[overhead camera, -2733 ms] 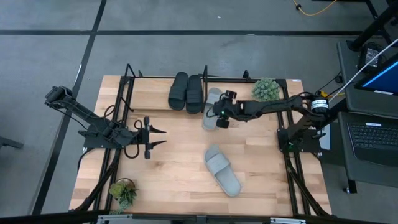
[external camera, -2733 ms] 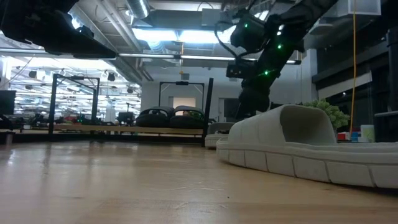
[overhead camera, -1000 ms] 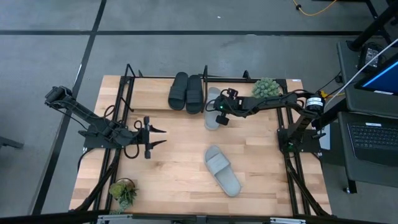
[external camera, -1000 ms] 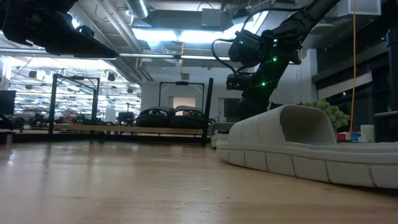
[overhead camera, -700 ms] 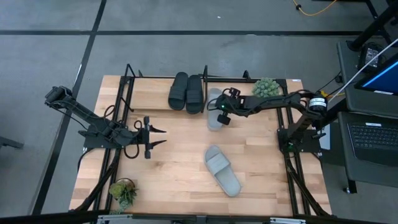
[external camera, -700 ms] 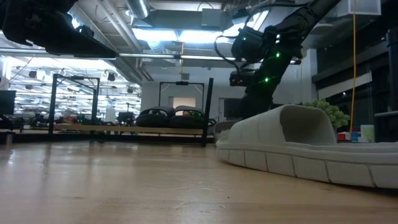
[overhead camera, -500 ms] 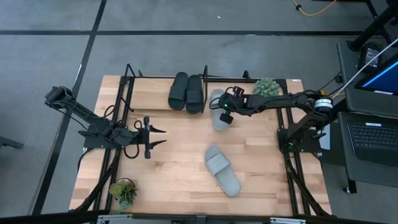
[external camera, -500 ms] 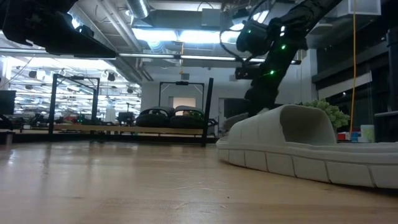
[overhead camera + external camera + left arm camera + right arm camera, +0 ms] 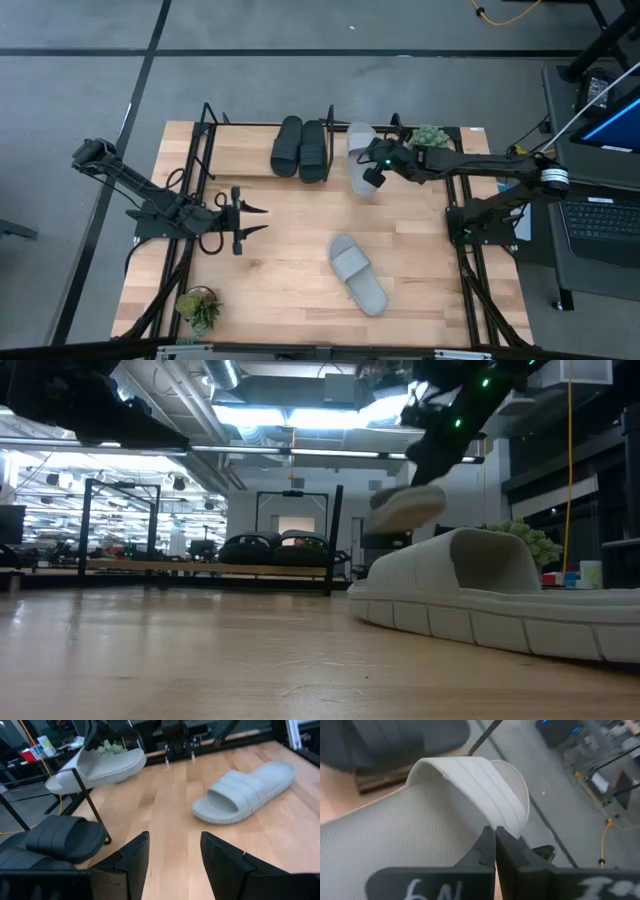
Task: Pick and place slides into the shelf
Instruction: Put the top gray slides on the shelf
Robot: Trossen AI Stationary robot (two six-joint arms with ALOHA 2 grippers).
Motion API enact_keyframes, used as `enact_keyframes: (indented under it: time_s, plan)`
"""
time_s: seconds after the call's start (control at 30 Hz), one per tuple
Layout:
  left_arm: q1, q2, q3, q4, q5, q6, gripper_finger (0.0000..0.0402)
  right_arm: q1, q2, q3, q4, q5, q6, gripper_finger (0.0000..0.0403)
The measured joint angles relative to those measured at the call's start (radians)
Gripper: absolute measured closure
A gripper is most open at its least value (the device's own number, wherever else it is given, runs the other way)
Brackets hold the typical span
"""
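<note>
While lifted beside shelf, grey slide pinched in right gripper; fingers together on strap.

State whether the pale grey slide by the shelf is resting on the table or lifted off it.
Lifted. The low view shows the pale grey slide hanging clear of the table, held by the right gripper.

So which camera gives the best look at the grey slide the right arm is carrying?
The left wrist view: the lifted grey slide shows whole, side-on, clear of the table. The high view shows it from above, partly under the right gripper. The low view catches a blurred sole; the right wrist view its strap and part of its footbed.
</note>
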Motion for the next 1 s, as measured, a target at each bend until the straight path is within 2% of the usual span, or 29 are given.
enact_keyframes:
  time_s: [0.23,0.4,0.6,0.77,1.0]
  plan:
    - [0.0,0.0,0.041,0.022,0.0,0.089,0.0233,0.041,-0.108,0.0,0.09,0.018,-0.029,0.0403]
    - [0.0,0.0,0.079,0.019,0.0,0.135,0.0233,0.072,-0.099,0.057,0.09,0.019,-0.054,0.0403]
    - [0.005,0.018,0.146,-0.039,-0.004,0.21,0.0233,0.109,-0.002,0.231,0.027,0.018,-0.053,0.0403]
    - [0.02,0.088,0.226,-0.104,-0.02,0.277,0.0233,0.111,0.119,0.388,-0.051,0.015,-0.053,0.0403]
    - [0.026,0.23,0.366,-0.264,-0.162,0.313,0.0233,0.111,0.285,0.559,-0.118,0.017,-0.053,0.0403]
